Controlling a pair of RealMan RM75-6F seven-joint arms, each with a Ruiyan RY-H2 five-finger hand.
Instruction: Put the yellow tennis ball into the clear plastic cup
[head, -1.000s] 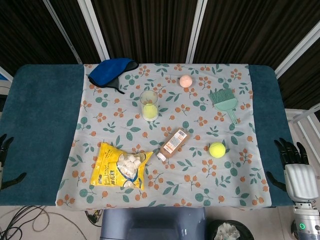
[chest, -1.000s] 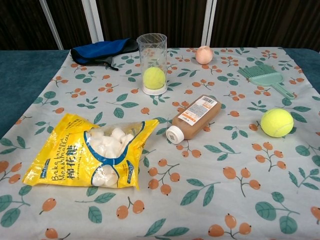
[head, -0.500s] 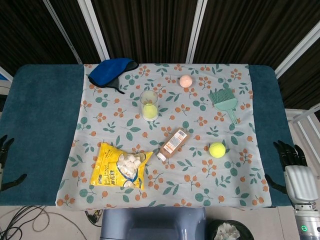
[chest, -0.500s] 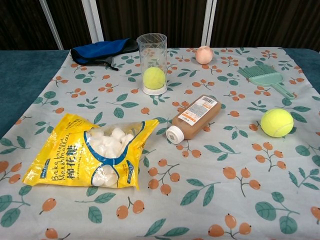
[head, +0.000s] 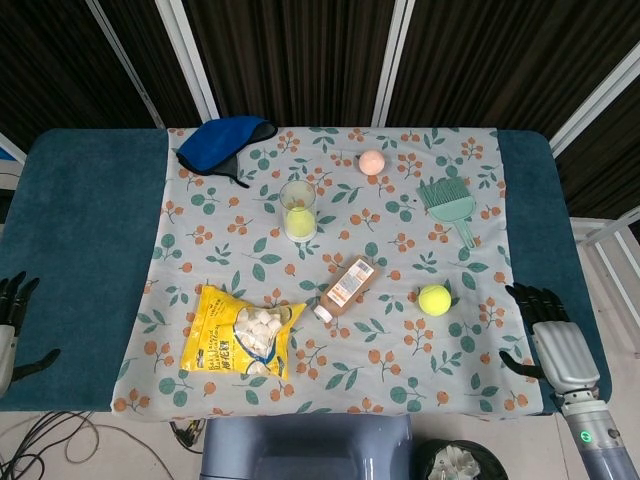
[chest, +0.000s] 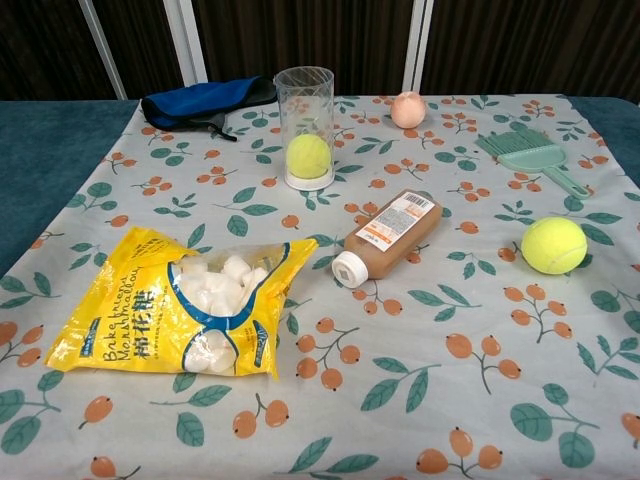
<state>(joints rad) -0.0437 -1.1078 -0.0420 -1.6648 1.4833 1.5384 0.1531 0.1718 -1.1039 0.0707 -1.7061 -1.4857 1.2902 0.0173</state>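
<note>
A yellow tennis ball (head: 434, 299) (chest: 553, 245) lies loose on the floral cloth at the right, beyond the bottle. The clear plastic cup (head: 298, 210) (chest: 304, 128) stands upright near the middle back, and a second yellow ball (chest: 308, 157) sits inside it at the bottom. My right hand (head: 550, 335) hovers at the table's front right edge, fingers spread and holding nothing, a short way right of the loose ball. Only part of my left hand (head: 10, 305) shows at the far left edge, its dark fingers apart and empty. Neither hand appears in the chest view.
A brown bottle (head: 346, 286) lies on its side between cup and loose ball. A yellow marshmallow bag (head: 240, 331) lies front left. A blue cloth (head: 222, 143), a peach ball (head: 371, 162) and a green brush (head: 450, 205) sit along the back.
My right hand has moved left, in over the table's edge toward the loose ball. The left hand has shifted slightly. The objects have not moved.
</note>
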